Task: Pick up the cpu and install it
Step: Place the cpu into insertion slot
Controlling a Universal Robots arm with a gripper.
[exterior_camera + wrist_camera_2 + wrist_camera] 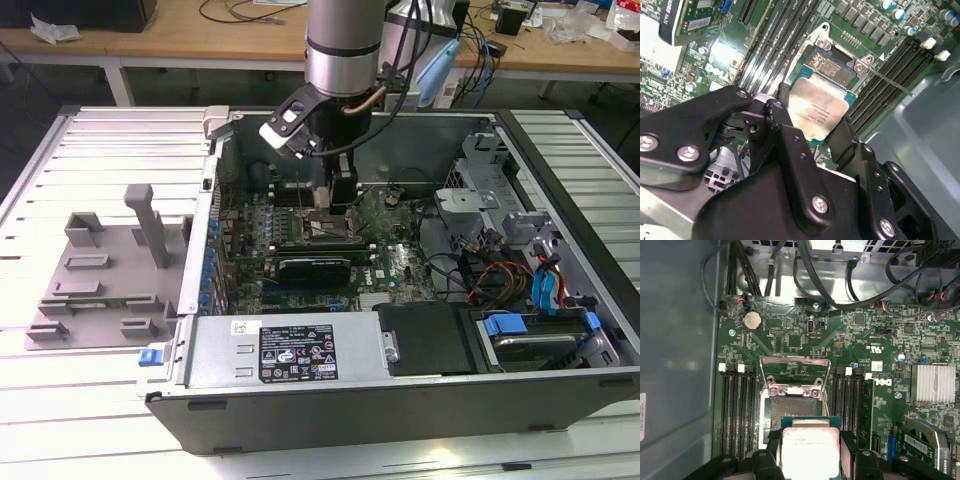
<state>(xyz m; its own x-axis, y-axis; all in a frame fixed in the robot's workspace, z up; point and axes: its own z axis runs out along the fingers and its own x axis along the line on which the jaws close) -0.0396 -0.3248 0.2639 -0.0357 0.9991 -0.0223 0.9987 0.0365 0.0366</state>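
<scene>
One slatted tabletop (100, 420) carries everything, and I place the rest from the socket (790, 411) on the motherboard (880, 340). The exterior view gives me the wide layout. An open computer case (400, 410) lies on the tabletop around the socket. The arm (343, 45) reaches straight down into the case, with its tool (338, 207) low over the socket. A grey fixture (95, 290) sits outside the case wall, well apart from the socket.

The first wrist view adds the socket's surroundings. A metal retention frame (792, 390) stands raised at the socket's far edge, and dark memory slots (737, 410) flank the socket on both sides.

The second wrist view gives me the grip itself. The tool is drawn in to the chip's width, with its black fingers (781, 96) pressed against two opposite edges of the cpu (820, 112). The cpu faces silver side up, over the near part of the socket. Bare contact field shows beyond its edge in both wrist views. I can't tell whether the chip touches the socket or hangs just above it.
</scene>
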